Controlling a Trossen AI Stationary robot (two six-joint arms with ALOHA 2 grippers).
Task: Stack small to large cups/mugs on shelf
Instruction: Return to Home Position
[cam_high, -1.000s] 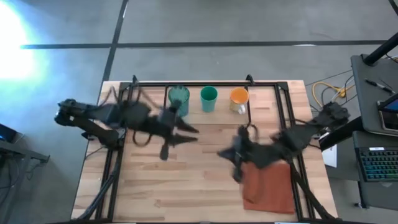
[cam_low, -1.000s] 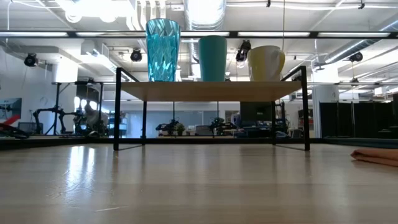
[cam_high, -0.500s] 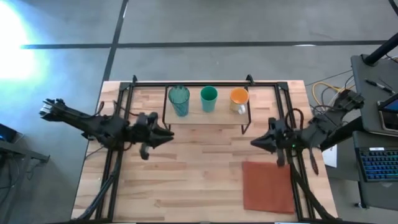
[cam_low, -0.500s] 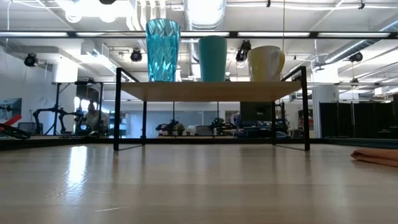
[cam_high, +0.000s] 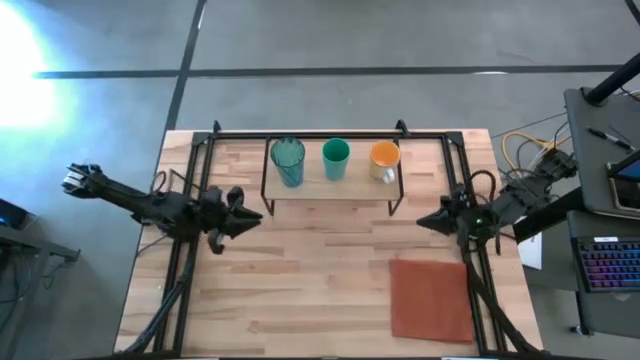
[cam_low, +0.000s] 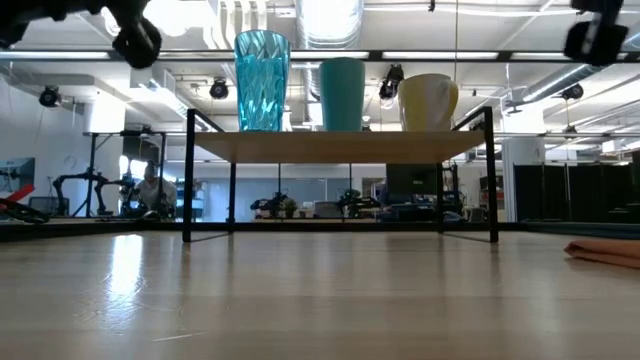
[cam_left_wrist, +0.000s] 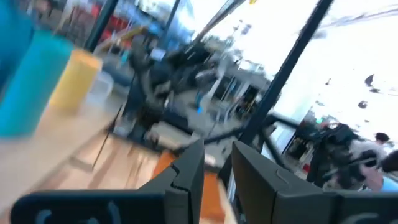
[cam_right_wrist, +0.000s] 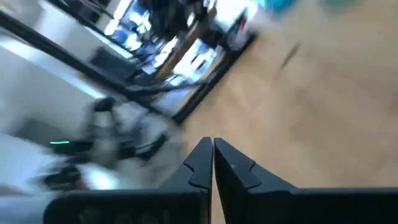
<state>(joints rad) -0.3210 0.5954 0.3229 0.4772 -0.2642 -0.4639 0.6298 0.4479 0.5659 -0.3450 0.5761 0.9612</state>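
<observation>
Three cups stand upright in a row on the light-wood shelf (cam_high: 330, 185) at the table's far side. They are the see-through teal ribbed tumbler (cam_high: 288, 161) (cam_low: 262, 80) at the left, the opaque green cup (cam_high: 336, 158) (cam_low: 343, 94) in the middle, and the orange mug (cam_high: 384, 159) (cam_low: 428, 101) at the right. My left gripper (cam_high: 255, 213) hovers left of the shelf's near left corner, empty, its fingers close together (cam_left_wrist: 217, 163). My right gripper (cam_high: 422, 222) hovers near the shelf's near right corner, shut and empty (cam_right_wrist: 213, 155).
A flat reddish-brown mat (cam_high: 430, 298) lies at the table's near right. The shelf's thin black legs (cam_low: 187, 175) stand on the tabletop. A black frame rail (cam_high: 300, 133) runs along the table's far edge. Bare wood lies between the two grippers.
Both arms have drawn back from the table's middle. My left gripper has gone toward the left edge, and its fingers have closed together. My right gripper has gone toward the right edge, off the mat. The three cups have stayed on the shelf.
</observation>
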